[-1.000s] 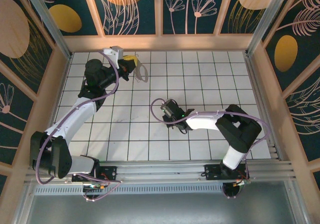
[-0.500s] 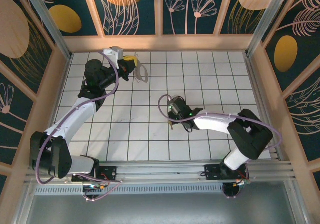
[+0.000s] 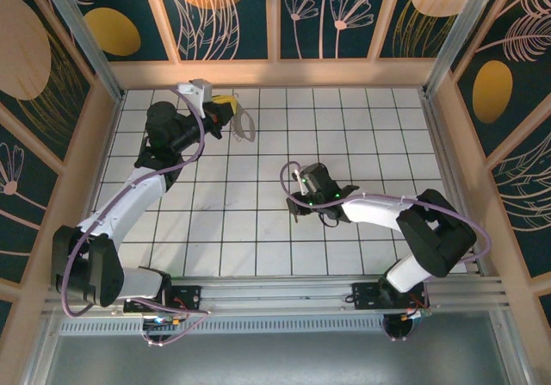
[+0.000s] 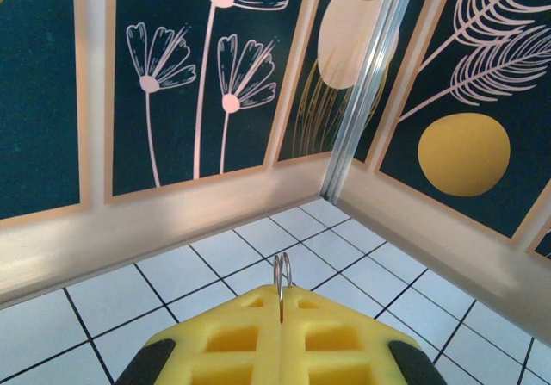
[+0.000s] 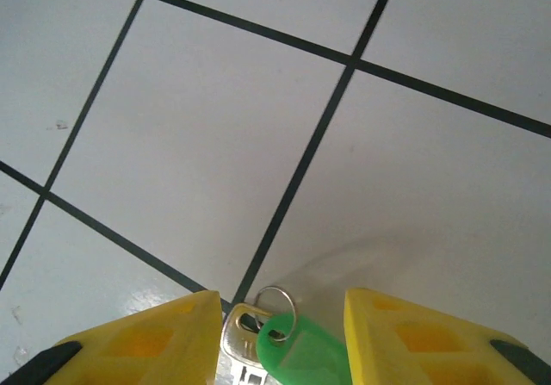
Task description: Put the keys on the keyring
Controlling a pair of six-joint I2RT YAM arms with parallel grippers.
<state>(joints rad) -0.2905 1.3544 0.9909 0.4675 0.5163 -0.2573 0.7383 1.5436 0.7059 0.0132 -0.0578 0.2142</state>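
White tiled floor [image 3: 258, 247] with dark flowered walls [image 3: 232, 15] around it: from overhead I see the left gripper [image 3: 232, 116] out near the far left corner, the keyring [image 3: 246, 127] sticking out of its tips. My right gripper [image 3: 299, 209] points down at a tile near the middle, well apart from the left one.

On the left wrist camera, the left fingers [image 4: 215, 338] are pressed together, pinching the keyring upright in their seam.

On the right wrist camera, the right fingers [image 5: 155, 342] stand partly apart. The keys [image 5: 241, 340], one with a green tag [image 5: 301, 355], lie on the tile between them, ungripped. Whether one finger touches the silver key I cannot tell.
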